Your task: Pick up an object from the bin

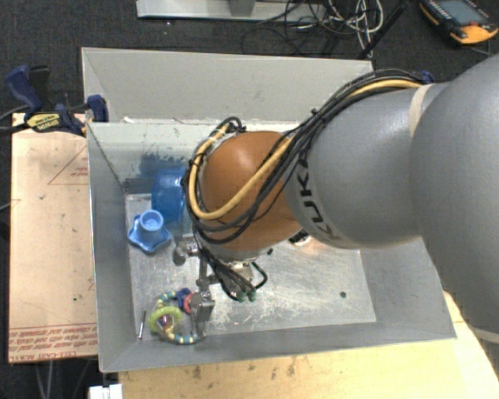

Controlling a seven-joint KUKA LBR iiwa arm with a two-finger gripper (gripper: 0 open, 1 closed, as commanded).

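Bead ring [170, 322], multicoloured with a yellow-green centre, lies on the bin [333, 293] floor in the near left corner, close to the near wall. The tool [202, 304] stands low, just right of the ring; contact cannot be confirmed. Whether the tool is spread or pressed together cannot be told, because the orange wrist cover [241, 185] overhangs it. Judgement: the ring, being nearest, is the likely target. A blue funnel-shaped cup [149, 229] and a larger blue tub [168, 191] sit farther back on the left, apart from the tool. Risk: the near wall leaves little room for closing.
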